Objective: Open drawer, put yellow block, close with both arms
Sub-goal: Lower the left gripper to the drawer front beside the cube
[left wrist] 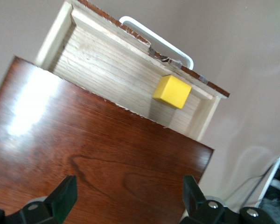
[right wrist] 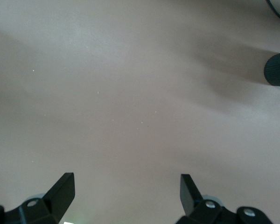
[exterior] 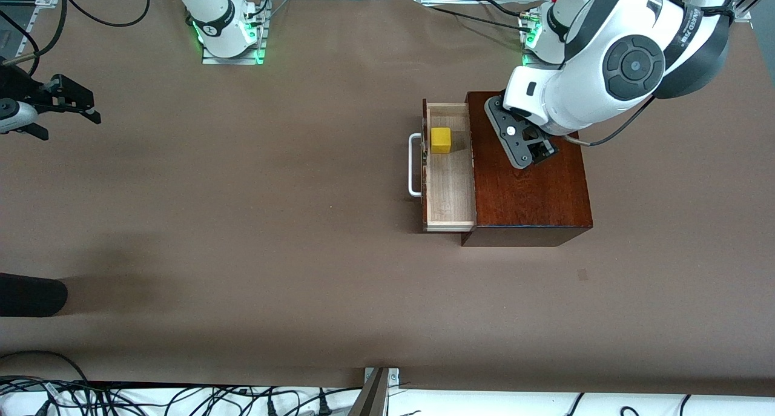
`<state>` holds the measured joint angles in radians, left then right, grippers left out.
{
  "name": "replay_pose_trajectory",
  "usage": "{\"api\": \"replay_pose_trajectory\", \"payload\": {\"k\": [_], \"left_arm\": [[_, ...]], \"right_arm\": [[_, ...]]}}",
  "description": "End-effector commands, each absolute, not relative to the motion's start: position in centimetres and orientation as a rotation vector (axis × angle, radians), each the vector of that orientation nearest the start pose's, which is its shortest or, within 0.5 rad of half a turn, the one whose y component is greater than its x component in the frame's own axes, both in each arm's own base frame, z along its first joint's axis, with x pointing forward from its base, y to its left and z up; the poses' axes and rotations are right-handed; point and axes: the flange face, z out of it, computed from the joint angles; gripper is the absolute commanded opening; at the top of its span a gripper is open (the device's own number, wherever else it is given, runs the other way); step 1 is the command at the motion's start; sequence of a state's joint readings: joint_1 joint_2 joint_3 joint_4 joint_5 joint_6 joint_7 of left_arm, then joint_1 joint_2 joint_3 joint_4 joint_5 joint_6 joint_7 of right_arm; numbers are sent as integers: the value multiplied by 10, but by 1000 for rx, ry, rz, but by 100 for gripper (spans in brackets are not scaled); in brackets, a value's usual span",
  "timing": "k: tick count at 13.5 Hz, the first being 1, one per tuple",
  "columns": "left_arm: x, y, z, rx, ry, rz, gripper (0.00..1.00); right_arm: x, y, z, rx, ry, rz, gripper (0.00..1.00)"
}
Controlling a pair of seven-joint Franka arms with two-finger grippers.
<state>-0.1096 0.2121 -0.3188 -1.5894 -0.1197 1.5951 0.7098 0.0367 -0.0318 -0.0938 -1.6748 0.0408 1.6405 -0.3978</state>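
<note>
both pincers gape wide, empty: left pincer (left wrist: pixel 126 198) over the box (exterior: pixel 533 189) (right pincer (right wrist: pixel 126 193) waits over table).

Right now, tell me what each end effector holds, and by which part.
Nothing is held. The left end effector hangs open over the wooden box; the right end effector is open over bare table. The yellow block lies loose in the open drawer.

Pale light-wood drawer (exterior: pixel 449 186) with white U-shaped bar handle, pulled open from glossy reddish-brown wooden box (exterior: pixel 530 180), small bright yellow cube (exterior: pixel 441 140) resting upright inside, against the drawer's front
</note>
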Motion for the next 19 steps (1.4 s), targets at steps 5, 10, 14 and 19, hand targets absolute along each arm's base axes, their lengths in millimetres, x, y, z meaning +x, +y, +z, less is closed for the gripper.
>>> {"api": "replay_pose_trajectory", "payload": {"k": [5, 10, 14, 19], "left_arm": [[549, -251, 519, -2690, 1895, 258, 100], [531, -282, 523, -2823, 2041, 316, 100], [519, -346, 507, -2967, 2103, 395, 100], [525, -348, 485, -2459, 2579, 310, 100]], "right_arm": [[544, -7, 605, -3081, -251, 42, 100], [553, -5, 590, -3077, -256, 75, 100], [553, 1, 593, -3097, -286, 72, 100], [552, 26, 595, -3144, -373, 78, 100]]}}
